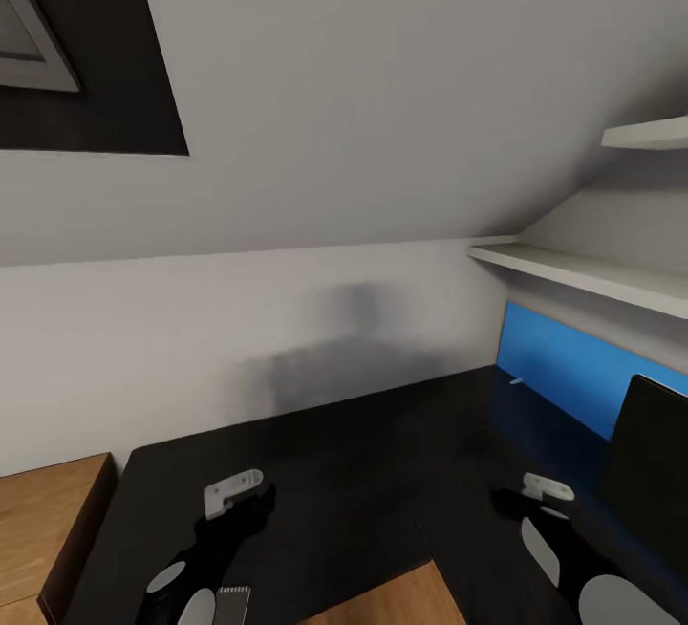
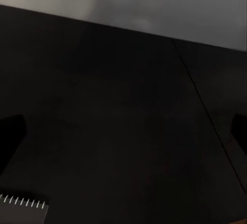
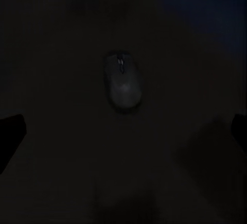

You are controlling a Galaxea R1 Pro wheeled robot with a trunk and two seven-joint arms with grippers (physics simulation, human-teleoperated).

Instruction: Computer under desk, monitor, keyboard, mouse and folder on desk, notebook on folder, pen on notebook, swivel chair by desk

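Both your claws look spread, and the right claw [image 3: 123,131] hangs over the mouse [image 3: 122,82] on the desk [image 1: 363,472], ready to grab.

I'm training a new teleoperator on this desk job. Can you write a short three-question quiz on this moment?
1. True or false: the mouse lies on the black desk, ahead of the right claw.
2. Which colour is the panel behind the monitor? A red, B blue, C green.
3. Fill in: the left arm reaches out over the ____.

Key: 1 true; 2 B; 3 desk.
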